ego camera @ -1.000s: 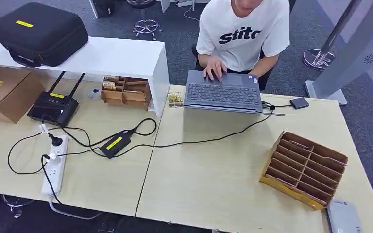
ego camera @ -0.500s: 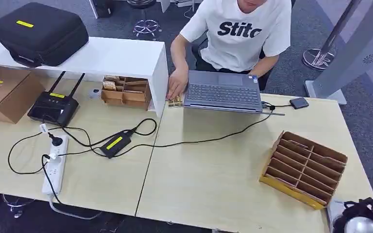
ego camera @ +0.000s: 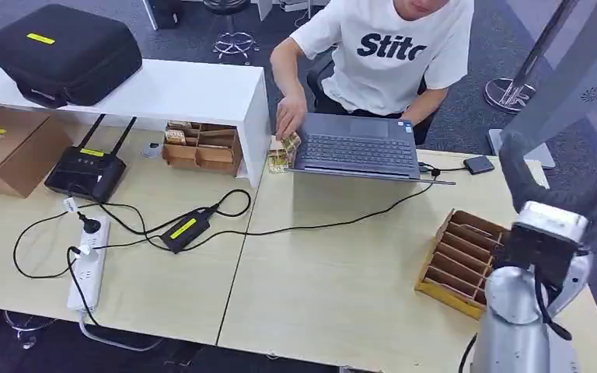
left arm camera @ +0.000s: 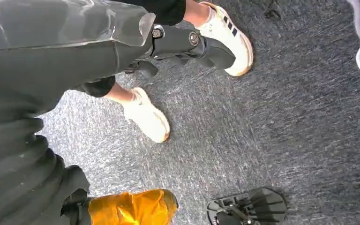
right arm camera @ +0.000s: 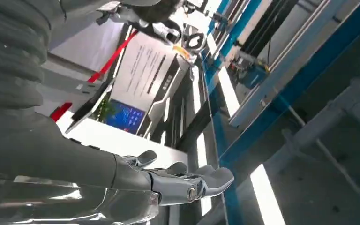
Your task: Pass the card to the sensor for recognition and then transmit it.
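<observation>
A person in a white shirt sits behind the laptop (ego camera: 357, 148) and lifts a card (ego camera: 290, 143) off a small stack of cards (ego camera: 278, 162) by the laptop's corner. My right arm (ego camera: 525, 311) rises at the table's right side, with the hand a dark blur (ego camera: 535, 177) above the wrist. In the right wrist view my right hand (right arm camera: 187, 183) points up at the ceiling, fingers stretched out, holding nothing. My left hand (left arm camera: 187, 41) hangs over the carpet, its dark fingers extended with nothing in them. A small dark device (ego camera: 480, 164) lies cabled to the laptop.
A wooden slotted sorter (ego camera: 466, 260) stands right in front of my right arm. A router (ego camera: 85, 171), power strip (ego camera: 85, 272), adapter (ego camera: 183, 229) and cables cover the left table. A white shelf (ego camera: 186, 93) bears a black case (ego camera: 62, 50). A person's shoes (left arm camera: 147, 119) are near my left hand.
My right arm has swung up into the head view from the lower right, covering the grey device there. The person's hand left the keyboard, reached the card stack and lifted a card.
</observation>
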